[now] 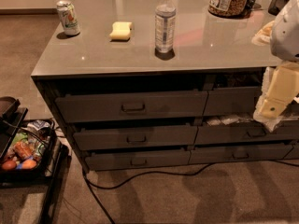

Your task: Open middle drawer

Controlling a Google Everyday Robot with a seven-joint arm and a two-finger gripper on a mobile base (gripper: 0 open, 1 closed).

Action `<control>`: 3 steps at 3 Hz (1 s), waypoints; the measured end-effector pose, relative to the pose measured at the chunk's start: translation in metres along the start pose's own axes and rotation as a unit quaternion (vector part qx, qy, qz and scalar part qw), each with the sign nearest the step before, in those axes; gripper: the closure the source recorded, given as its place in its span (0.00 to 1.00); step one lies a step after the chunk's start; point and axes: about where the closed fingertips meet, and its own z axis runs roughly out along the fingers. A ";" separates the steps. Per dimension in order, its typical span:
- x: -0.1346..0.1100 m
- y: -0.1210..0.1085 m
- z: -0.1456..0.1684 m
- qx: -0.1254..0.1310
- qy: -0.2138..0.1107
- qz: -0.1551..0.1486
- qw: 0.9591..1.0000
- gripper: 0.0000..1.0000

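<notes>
Grey countertop (93,52), gripper (270,112) far right

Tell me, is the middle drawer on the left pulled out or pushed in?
Looks pushed in: the middle drawer shows none of its inside. The gripper hangs at the right, clear of it.

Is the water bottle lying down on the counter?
No, the water bottle stands upright on the counter, well left of the gripper at the picture's right edge.

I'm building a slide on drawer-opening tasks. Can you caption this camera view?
Gripper hangs at the right, clear of the middle drawer; can, sponge and bottle sit on the countertop.
</notes>
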 end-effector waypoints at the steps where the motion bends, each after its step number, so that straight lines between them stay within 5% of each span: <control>1: 0.000 0.000 0.000 0.000 0.000 0.000 1.000 0.00; 2: -0.004 -0.003 0.002 0.016 -0.044 0.001 0.999 0.00; 3: -0.002 0.000 0.033 0.026 -0.132 -0.004 0.991 0.00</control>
